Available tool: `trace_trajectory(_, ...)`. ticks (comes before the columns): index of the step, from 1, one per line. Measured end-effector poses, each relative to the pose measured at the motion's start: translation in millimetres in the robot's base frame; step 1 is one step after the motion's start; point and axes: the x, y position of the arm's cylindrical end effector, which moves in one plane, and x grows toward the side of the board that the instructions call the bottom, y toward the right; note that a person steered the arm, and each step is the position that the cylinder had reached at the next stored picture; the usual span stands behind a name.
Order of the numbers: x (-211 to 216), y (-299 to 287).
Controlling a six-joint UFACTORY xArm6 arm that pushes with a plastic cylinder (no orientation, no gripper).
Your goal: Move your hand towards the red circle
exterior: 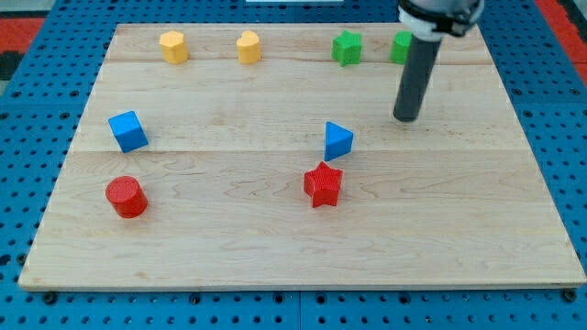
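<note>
Red, the red circle [126, 197] sits near the wooden worktop's [459, 229] left edge, toward its bottom-left corner, just below the blue cube [127, 131] and well apart from my tip [405, 118], which lies far to the circle's right and higher in the view. I carry no gripper, only a bare rod holding nothing, its tip touching no block, beside the green block [401, 47] and right of the green star [347, 48]. Between circle and tip stand the blue triangle [337, 140] and red star [323, 185], with bare wood above them.

The red circle [126, 197], a short round block, stood upright on its flat end near the board's lower left corner.
</note>
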Motion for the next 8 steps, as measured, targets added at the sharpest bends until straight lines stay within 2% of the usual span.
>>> trace_trajectory(1,20,-21)
trace_trajectory(5,22,-71)
trace_trajectory(6,-16,-94)
trace_trajectory(7,-35,-152)
trace_trajectory(8,-31,-236)
